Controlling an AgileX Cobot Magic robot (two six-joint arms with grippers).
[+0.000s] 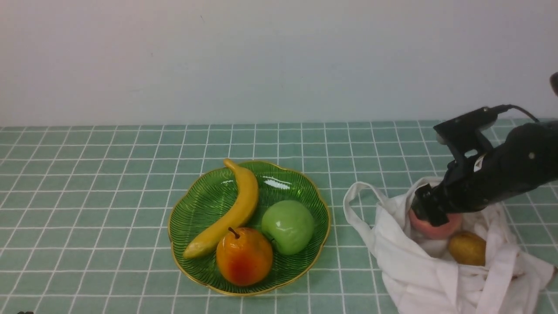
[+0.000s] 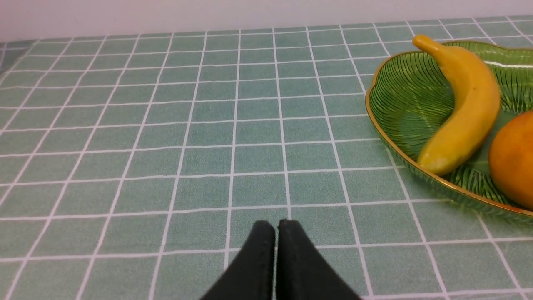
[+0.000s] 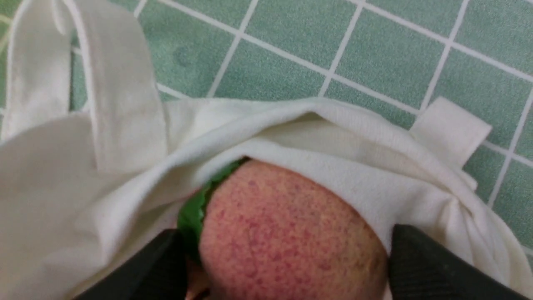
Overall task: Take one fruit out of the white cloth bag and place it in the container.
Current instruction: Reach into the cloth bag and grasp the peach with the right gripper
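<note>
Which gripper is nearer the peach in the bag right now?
Right. The right gripper is open around the peach inside the white bag, a finger on each side. The left gripper is shut over bare tablecloth, beyond the green plate from the bag.

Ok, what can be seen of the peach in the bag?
The peach is round, pink-red and speckled, matte-looking, with a green leaf on one side. It sits inside the open white bag, cloth folded around it, beside a brownish fruit. The right gripper is open around it.
</note>
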